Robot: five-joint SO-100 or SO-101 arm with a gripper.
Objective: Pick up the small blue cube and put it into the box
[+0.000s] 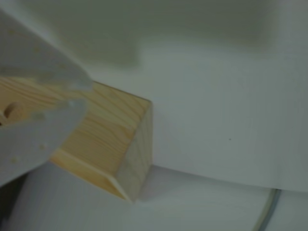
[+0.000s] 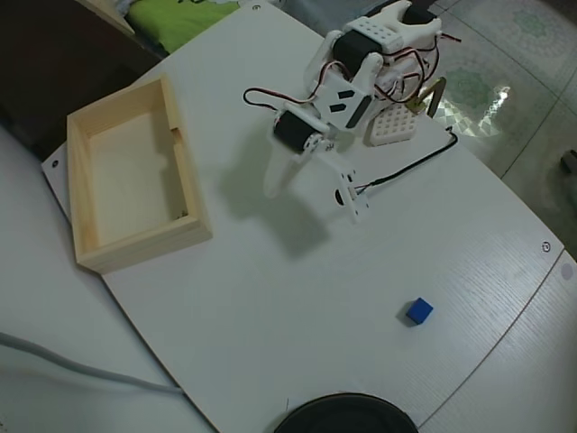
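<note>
The small blue cube (image 2: 418, 311) lies on the white table at the lower right of the overhead view, far from the arm; it is out of the wrist view. The pale wooden box (image 2: 144, 244) stands empty at the left; one of its corners (image 1: 120, 134) fills the wrist view's left middle. My gripper (image 2: 270, 189) hangs above the table between the box and the arm's base, its tips together and holding nothing. In the wrist view the blurred gripper (image 1: 82, 95) enters from the left, in front of the box corner.
A black round object (image 2: 343, 415) sits at the table's bottom edge. A white perforated part (image 2: 392, 126) lies by the arm's base, and a black cable (image 2: 406, 167) runs across the table there. A grey cable (image 2: 81, 370) crosses the lower left.
</note>
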